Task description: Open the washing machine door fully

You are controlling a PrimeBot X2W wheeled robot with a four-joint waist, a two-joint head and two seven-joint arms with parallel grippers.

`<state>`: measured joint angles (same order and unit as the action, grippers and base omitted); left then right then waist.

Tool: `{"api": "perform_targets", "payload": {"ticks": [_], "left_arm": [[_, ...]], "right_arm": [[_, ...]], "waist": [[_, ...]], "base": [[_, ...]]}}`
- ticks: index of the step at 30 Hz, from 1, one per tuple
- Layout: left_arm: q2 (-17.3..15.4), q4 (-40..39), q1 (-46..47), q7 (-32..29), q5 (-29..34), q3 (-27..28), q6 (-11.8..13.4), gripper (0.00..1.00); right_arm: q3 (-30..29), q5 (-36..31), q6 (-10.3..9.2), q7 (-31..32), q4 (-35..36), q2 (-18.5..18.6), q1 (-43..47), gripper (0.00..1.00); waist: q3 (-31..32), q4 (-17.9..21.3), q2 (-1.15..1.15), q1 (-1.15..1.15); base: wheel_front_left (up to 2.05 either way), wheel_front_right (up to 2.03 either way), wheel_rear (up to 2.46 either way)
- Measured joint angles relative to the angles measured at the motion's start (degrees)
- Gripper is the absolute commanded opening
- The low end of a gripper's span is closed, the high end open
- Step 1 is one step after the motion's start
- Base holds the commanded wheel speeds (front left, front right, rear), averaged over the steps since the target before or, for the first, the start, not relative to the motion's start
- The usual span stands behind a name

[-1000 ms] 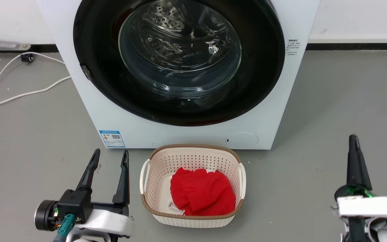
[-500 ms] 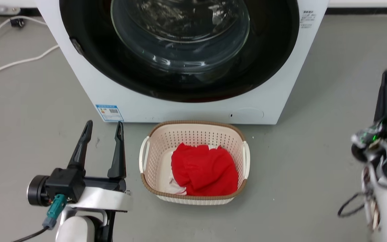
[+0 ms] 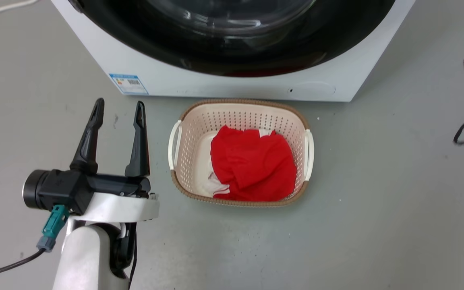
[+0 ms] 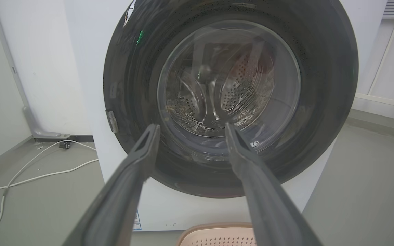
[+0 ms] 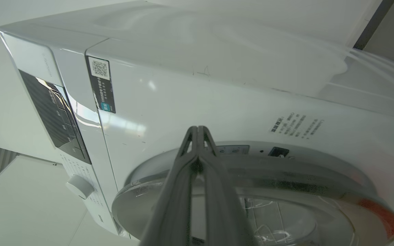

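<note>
My left hand [image 3: 117, 102] hangs spread and empty just beside the basket [image 3: 240, 102]; my right hand [image 5: 198, 129] is pinched closed on nothing, pointed toward the rim of the washing machine door [image 4: 320, 85]. That door stands slightly ajar, and I judge it stiff, glossy, slippery (hook the rim, not the glass). Bare floor [image 3: 377, 181] either side leaves swing room above the low basket.

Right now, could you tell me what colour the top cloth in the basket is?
The top cloth is bright red; best in the head view.
</note>
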<state>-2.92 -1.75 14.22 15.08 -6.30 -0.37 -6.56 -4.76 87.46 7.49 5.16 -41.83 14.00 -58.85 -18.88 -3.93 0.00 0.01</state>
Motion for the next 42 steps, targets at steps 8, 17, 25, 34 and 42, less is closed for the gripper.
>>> {"api": "perform_targets", "payload": {"ticks": [8, 17, 25, 34, 42], "left_arm": [[0.00, -0.91, 2.78, 0.00, 0.03, -0.63, -0.34, 1.00], [0.01, -1.07, 4.21, 0.00, 0.10, -1.44, -0.51, 1.00], [0.00, -0.38, 4.29, 0.00, 0.10, -1.64, -0.58, 1.00], [0.01, 0.65, 3.59, 0.00, 0.08, -1.63, -0.57, 1.00], [0.01, 2.15, 0.79, 0.00, 0.09, -1.59, -0.54, 1.00]], "right_arm": [[6.10, -5.48, 0.00, 7.22, -13.99, 0.65, -15.18, 0.00], [10.39, -10.36, 0.00, 13.68, -22.21, 0.65, -23.61, 0.00], [11.28, -10.01, 0.00, 22.39, -22.57, 0.63, -24.43, 0.00], [11.51, -6.38, 0.01, 34.85, -15.58, -0.29, -17.06, 0.00], [12.29, -3.10, 0.00, 43.59, -7.25, -2.97, -6.15, 0.00]], "waist": [[-4.90, -0.97, 0.00, 0.00], [-7.67, -2.09, 0.00, 0.00], [-7.09, -2.08, 0.00, 0.00], [-4.37, -1.01, 0.00, 0.00], [0.35, -0.35, 0.00, 0.00]], "base": [[0.00, 0.00, 0.00], [0.00, 0.00, 0.00], [0.00, 0.00, 0.00], [0.00, 0.00, 0.00], [0.00, 0.00, 0.00]]}}
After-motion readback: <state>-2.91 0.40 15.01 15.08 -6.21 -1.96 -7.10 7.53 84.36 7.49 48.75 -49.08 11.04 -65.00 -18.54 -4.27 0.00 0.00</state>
